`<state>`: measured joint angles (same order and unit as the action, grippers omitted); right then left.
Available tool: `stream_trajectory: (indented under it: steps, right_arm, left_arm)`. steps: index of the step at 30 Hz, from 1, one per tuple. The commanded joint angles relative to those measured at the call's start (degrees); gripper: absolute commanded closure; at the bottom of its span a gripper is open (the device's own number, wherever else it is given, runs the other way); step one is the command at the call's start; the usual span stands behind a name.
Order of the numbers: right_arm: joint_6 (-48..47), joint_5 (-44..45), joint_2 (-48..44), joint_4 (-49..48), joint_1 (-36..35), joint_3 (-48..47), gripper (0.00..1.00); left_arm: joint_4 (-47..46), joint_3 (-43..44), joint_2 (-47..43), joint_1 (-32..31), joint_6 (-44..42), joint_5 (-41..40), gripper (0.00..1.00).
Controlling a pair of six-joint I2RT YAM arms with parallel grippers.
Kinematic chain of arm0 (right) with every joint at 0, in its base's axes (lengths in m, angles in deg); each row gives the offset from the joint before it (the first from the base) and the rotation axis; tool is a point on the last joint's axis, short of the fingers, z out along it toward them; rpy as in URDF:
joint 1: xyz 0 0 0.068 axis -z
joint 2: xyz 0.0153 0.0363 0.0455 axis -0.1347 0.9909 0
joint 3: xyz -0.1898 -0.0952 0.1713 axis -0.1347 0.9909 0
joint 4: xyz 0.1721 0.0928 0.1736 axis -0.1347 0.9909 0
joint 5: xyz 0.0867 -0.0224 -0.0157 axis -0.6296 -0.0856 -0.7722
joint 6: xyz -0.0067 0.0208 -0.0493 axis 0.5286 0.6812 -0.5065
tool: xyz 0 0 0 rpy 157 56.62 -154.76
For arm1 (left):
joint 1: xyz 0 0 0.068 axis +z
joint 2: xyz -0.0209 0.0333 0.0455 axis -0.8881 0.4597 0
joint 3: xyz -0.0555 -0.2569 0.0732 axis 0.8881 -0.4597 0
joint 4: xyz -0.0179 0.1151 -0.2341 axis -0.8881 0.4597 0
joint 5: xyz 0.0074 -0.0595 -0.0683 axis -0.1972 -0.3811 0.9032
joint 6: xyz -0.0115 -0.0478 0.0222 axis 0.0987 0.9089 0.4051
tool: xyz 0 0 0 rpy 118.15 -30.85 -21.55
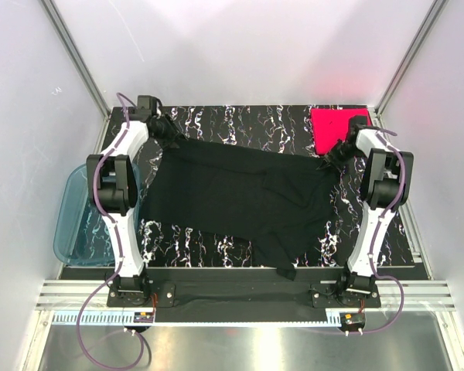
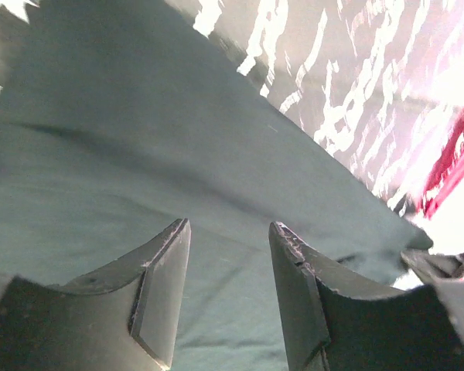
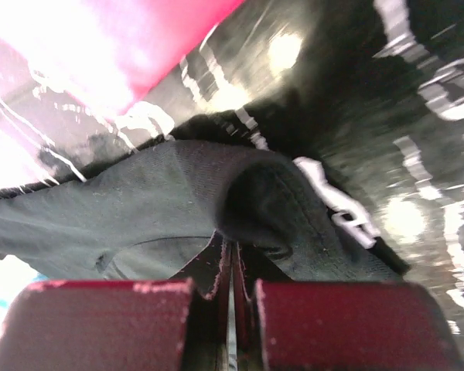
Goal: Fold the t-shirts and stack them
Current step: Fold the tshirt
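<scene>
**A:** Where is the black shirt (image 1: 232, 193) lying?

**B:** Spread over the worktop (image 1: 240, 120), reaching from one pincer to the other. The left pincer (image 2: 228, 232) hangs above a far corner with its fingers apart. The cloth is right beneath them, but nothing is held. The right pincer (image 3: 230, 251) is pressed together on a bunched hem at the opposite far corner.

**A:** And the pink shirt (image 1: 334, 127)?

**B:** Folded square, just beyond the right pincer.

**A:** How will the black one handle?

**B:** Light and limp, I'd judge. It has no stiffness, so any unheld part will sag and drag on the worktop. Take it at a hem or corner directly under each pincer's tips, pinching every layer, one corner per pincer. A grip out in the middle would likely only gather a lump.
</scene>
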<state>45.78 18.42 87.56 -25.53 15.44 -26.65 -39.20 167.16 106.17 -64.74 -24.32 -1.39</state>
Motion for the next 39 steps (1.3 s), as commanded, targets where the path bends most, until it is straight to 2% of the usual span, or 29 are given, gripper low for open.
stream_trajectory:
  steps: [1,4,10,15,20,24,25,27,28,30,31,35,39]
  right_arm:
    - [-2.34,4.05,0.58,-1.18,0.47,-0.74,1.00]
    - [-1.11,0.97,-0.65,-1.89,-0.41,0.57,1.00]
    - [-2.77,1.14,-3.99,-0.84,-1.55,0.23,0.97]
    - [-5.50,2.28,-3.38,0.66,-1.82,0.05,0.95]
    - [-7.78,2.89,-0.49,3.73,-5.06,-5.12,0.93]
    - [-7.35,4.66,0.40,4.96,-7.35,-9.00,0.86]
    - [-7.09,5.09,0.66,6.18,-8.92,-9.88,0.80]
    - [-7.43,7.37,1.02,7.77,-10.34,-12.86,0.77]
    - [-7.96,8.25,1.19,9.17,-10.86,-14.44,0.72]
    - [-8.14,9.58,2.24,11.02,-11.92,-16.03,0.69]
    - [-8.14,9.49,2.77,11.55,-12.01,-16.99,0.68]
    - [-7.88,8.27,4.97,10.95,-13.59,-16.65,0.63]
    - [-8.05,7.56,10.06,11.21,-14.56,-20.77,0.61]
  left_arm:
    - [1.48,3.14,-0.71,1.67,-2.23,-5.05,0.50]
    - [1.40,2.79,0.43,2.02,-1.53,-5.76,0.51]
    - [1.31,4.45,4.56,2.11,0.05,-9.18,0.54]
    - [7.89,13.83,12.03,2.11,-1.00,-13.83,0.54]
    - [7.55,15.18,15.82,3.60,0.14,-12.18,0.54]
    - [9.30,14.83,13.81,3.60,-2.05,-15.16,0.53]
    - [9.65,13.18,12.49,3.60,-2.49,-16.04,0.53]
    - [7.30,8.79,6.35,3.60,-3.29,-17.80,0.50]
    - [4.85,4.15,4.15,3.60,-3.20,-18.67,0.46]
    - [3.69,2.18,-0.50,3.60,-3.03,-20.17,0.43]
    - [4.47,2.17,-1.14,3.52,-2.85,-20.18,0.39]
    - [8.25,8.92,-1.85,2.99,-3.20,-19.91,0.34]
    - [8.34,6.59,-5.79,0.89,-2.24,-19.04,0.34]
